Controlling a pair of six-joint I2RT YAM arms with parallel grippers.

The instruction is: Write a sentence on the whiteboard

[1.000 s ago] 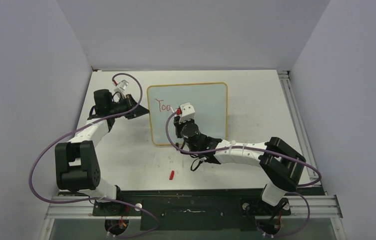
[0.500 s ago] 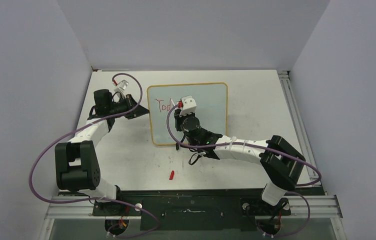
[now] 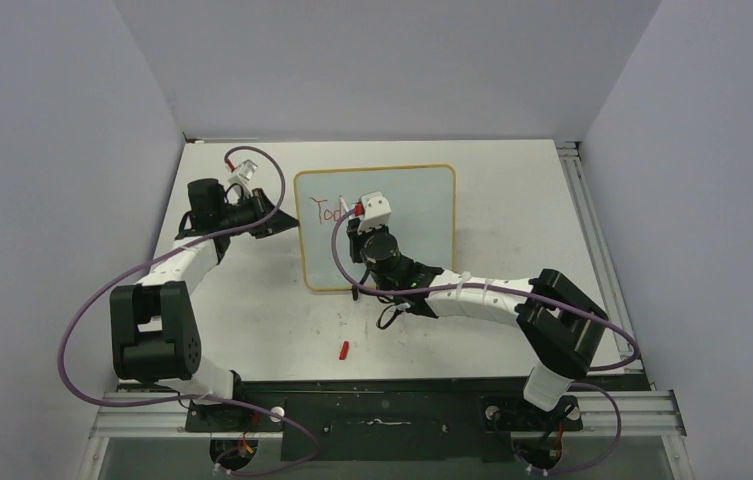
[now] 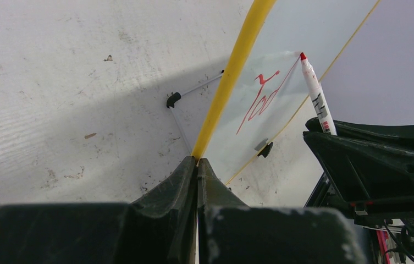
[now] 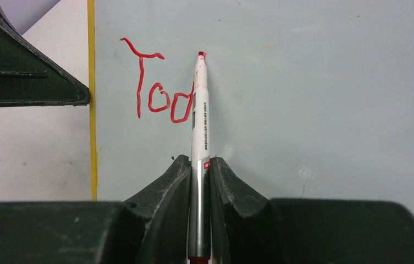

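Observation:
The whiteboard (image 3: 422, 215), pale with a thin yellow frame, lies on the table's far half. My left gripper (image 3: 287, 222) is shut on its left edge; in the left wrist view the yellow frame (image 4: 232, 71) runs straight into the closed jaws (image 4: 197, 160). Red letters reading "Tod" (image 5: 158, 93) stand near the board's top left corner as the sentence (image 3: 329, 211). My right gripper (image 5: 199, 165) is shut on a white red-tipped marker (image 5: 199, 110). The marker's tip rests on the board at the top of the third letter's right side.
A small red marker cap (image 3: 344, 349) lies on the table near the front, between the two arms. Two black clip feet (image 4: 172, 100) (image 4: 266, 148) show at the board's underside. Grey walls close in the table on three sides.
My right gripper has carried the marker a little toward the board's far edge, drawing a stroke upward on the third letter. The left gripper and the board have not moved.

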